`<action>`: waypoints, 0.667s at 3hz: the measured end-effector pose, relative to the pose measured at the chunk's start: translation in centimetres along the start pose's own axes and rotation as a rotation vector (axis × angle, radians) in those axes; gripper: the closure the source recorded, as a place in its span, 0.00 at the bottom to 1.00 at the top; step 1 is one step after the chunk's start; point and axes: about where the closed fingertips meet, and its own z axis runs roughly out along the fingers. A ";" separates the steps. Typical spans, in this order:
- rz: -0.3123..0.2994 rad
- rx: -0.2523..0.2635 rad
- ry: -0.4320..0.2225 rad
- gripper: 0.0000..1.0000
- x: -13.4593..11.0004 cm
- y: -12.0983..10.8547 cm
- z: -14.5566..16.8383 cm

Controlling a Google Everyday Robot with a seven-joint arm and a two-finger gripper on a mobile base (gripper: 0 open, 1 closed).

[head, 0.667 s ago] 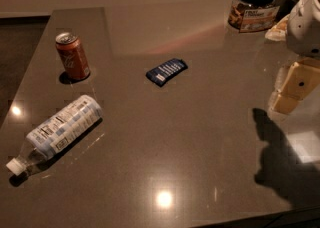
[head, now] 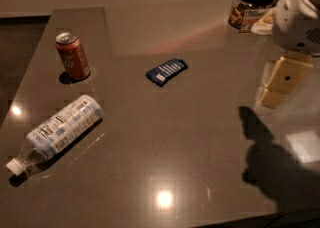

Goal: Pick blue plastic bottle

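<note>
Blue plastic bottle (head: 60, 127): I see it lying on its side at the front left of the table (head: 150, 157), white cap pointing to the near-left corner, label facing up
Red soda can (head: 72, 56): it stands upright behind the bottle, near it but not touching
Dark-blue packet (head: 167, 71): it lies flat around the middle of the table, apart from both
Jar (head: 252, 6): dark lid, standing at the far right back
Tool (head: 278, 83): it hangs over the table's right side under the white arm housing, well apart from the bottle; it is open, and nothing shows in it
</note>
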 end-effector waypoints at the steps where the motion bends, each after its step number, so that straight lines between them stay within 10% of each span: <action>1: -0.077 -0.004 -0.050 0.00 -4.4 -0.4 0.3; 2: -0.154 -0.019 -0.092 0.00 -8.9 -0.9 0.9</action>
